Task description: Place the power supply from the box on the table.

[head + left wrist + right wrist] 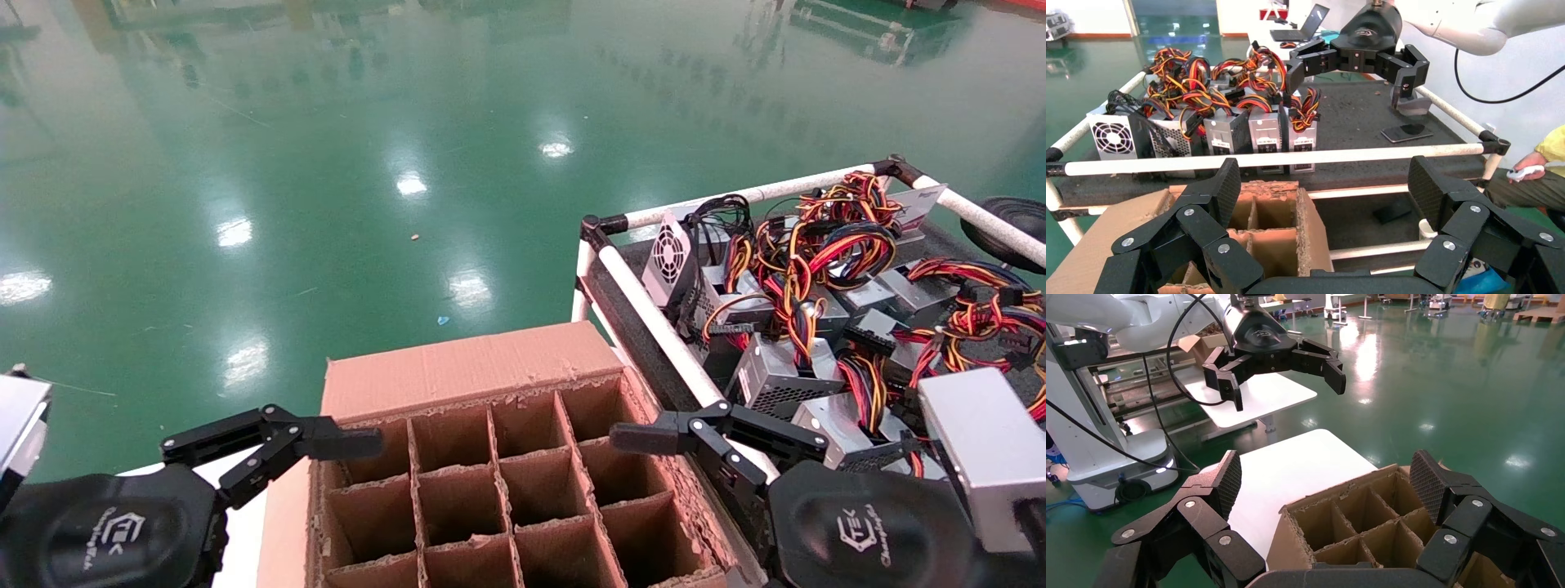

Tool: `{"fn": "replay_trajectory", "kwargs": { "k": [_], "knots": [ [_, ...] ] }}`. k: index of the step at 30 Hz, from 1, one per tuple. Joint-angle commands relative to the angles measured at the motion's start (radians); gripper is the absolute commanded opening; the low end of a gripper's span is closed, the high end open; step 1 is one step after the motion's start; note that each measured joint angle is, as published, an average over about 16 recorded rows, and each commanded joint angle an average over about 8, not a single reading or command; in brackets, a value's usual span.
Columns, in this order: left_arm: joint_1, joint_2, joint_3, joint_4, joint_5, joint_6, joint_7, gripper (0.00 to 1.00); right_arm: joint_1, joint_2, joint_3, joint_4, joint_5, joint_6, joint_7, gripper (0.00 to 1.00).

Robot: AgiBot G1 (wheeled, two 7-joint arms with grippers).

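Note:
The box (490, 457) stands low in the middle of the head view, and its cardboard grid cells that show hold nothing. To its right the table (645, 343) carries several power supplies (776, 376) with tangled coloured wires. My left gripper (315, 456) hovers at the box's left edge, open and empty. Over the box's right edge, by the white rail, my right gripper (678, 445) is open and empty too. The left wrist view looks across my left gripper (1324, 190) and the box (1272, 214) to the power supplies (1266, 131). In the right wrist view my right gripper (1324, 484) spans the box (1352, 508).
A white platform (1291, 465) lies beside the box on its left. The white rail (1291, 157) runs between box and table. A flat black item (1407, 131) lies on the table's bare part. A person in yellow (1551, 159) sits beyond the table. Green floor surrounds everything.

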Motion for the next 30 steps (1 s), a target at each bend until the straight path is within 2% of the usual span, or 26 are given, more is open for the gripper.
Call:
{"fn": "replay_trajectory", "kwargs": {
  "k": [1, 30],
  "knots": [
    [0.0, 0.0, 0.0, 0.0, 0.0, 0.0, 0.0, 1.0, 0.0, 0.0, 0.0, 0.0, 0.0, 0.0, 0.0, 1.0],
    [0.0, 0.0, 0.0, 0.0, 0.0, 0.0, 0.0, 1.0, 0.001, 0.0, 0.0, -0.002, -0.001, 0.001, 0.0, 1.0]
  ]
}}
